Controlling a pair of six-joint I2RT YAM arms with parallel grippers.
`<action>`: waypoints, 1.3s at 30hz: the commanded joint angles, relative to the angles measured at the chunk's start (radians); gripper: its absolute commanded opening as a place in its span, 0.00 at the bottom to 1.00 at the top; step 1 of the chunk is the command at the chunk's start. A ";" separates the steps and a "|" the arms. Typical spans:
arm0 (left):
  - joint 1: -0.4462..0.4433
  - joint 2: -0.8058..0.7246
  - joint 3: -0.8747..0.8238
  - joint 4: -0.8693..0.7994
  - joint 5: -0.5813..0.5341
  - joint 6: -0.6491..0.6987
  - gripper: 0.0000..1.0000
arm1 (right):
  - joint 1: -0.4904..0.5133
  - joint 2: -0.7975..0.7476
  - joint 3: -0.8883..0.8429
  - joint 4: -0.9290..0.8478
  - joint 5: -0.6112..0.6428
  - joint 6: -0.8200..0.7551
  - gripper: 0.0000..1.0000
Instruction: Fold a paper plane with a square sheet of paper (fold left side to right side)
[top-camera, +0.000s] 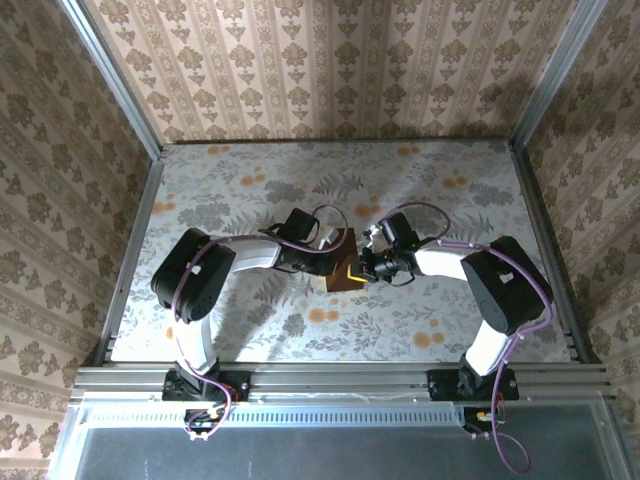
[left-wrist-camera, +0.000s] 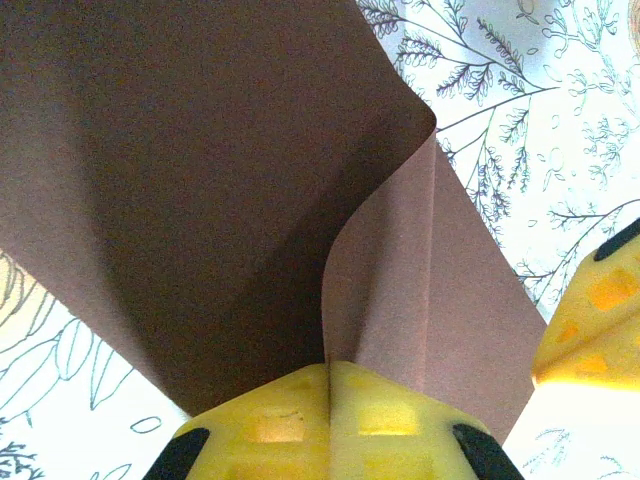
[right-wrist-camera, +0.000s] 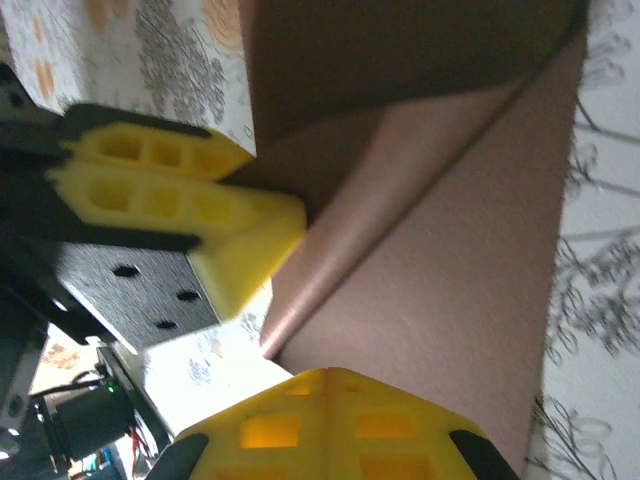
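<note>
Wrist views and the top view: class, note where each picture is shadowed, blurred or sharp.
Left wrist: the raised flap of the square sheet of paper is darkly shaded, its flat part paler; the printed table is sharp. Right wrist: the left gripper looks soft-edged, the table print smeared. Top external: even light, soft shadows on the table.

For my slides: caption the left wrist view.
Yellow left gripper pinching a thin dark reddish-brown paper sheet, one side curled over.

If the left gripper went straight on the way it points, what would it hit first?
Probably the square sheet of paper: the left gripper, shut on its edge, points into the lifted fold. Right gripper looks off to the side.
</note>
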 joint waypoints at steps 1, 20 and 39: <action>-0.002 0.028 -0.020 -0.035 -0.050 0.031 0.00 | 0.006 0.051 0.040 0.089 -0.024 0.053 0.00; -0.016 0.036 -0.004 -0.060 -0.073 0.040 0.00 | 0.020 0.150 0.089 0.045 -0.002 0.035 0.00; -0.017 -0.009 0.009 -0.089 -0.105 0.054 0.16 | 0.020 0.177 0.071 -0.077 0.100 -0.007 0.00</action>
